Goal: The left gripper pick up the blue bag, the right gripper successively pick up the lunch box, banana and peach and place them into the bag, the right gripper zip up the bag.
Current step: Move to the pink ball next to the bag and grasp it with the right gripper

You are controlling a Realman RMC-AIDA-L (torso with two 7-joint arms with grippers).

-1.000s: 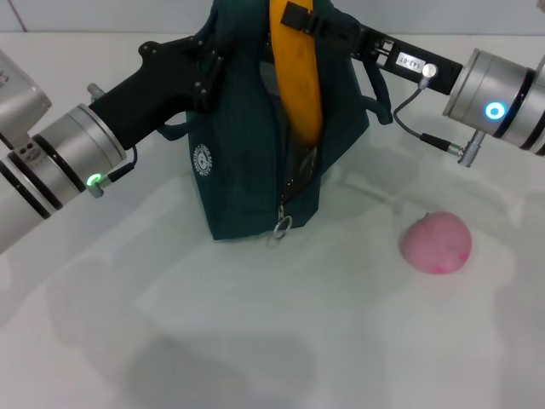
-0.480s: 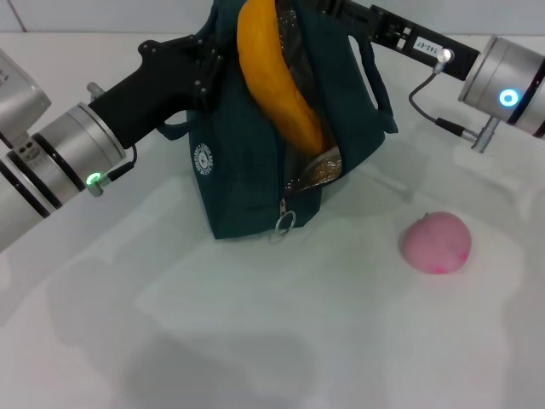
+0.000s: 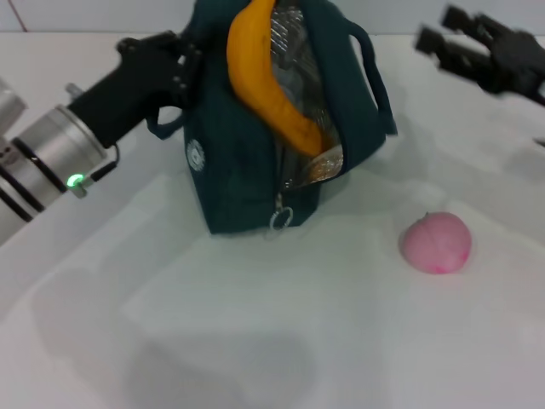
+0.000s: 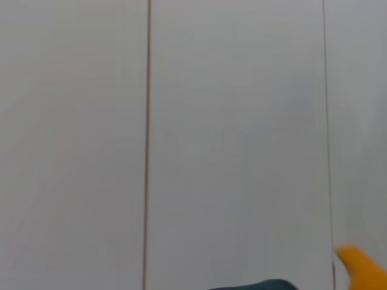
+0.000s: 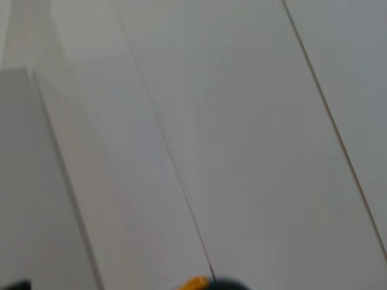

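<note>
Honestly, could topple: banana [image 3: 264, 85] half out of bag [image 3: 255, 162], barely lodged. Left hand [image 3: 174, 64] clamped on bag rim, right hand [image 3: 460, 43] open, empty. Peach [image 3: 437, 242] loose on desk [image 3: 255, 341].

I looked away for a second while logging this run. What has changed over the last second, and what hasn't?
The right claw has let go of the banana and drawn back to the robot's right, away from the blue bag, its fingers now open. The banana, held upright over the opening before, now leans in the bag's mouth, its upper end sticking out. The left claw still holds the bag's top; the peach has not moved.
</note>
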